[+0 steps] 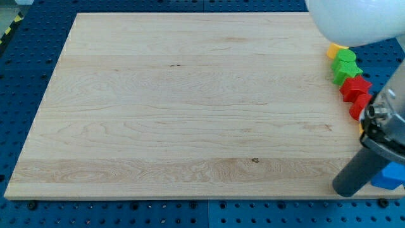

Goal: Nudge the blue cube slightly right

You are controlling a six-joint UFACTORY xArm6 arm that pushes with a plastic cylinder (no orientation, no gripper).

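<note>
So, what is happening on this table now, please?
A robot arm with a dark rod is working at the lower right corner of the wooden board. My tip rests on the board just left of the blue block, which sits at the board's right edge, partly hidden by the arm. Further up that edge lie red blocks, green blocks and a yellow block, clustered together.

The bench (190, 101) is a pale wooden board, smooth and matt, with fine grain lines and one small dark knot near its front edge. Around it lies a blue perforated base (38, 63) with a faint sheen. At the right, the dark straight rod (357, 174) looks matt. The small blue cube (391, 176), red blocks (355, 87) and green blocks (345, 63) look smooth and evenly coloured.
</note>
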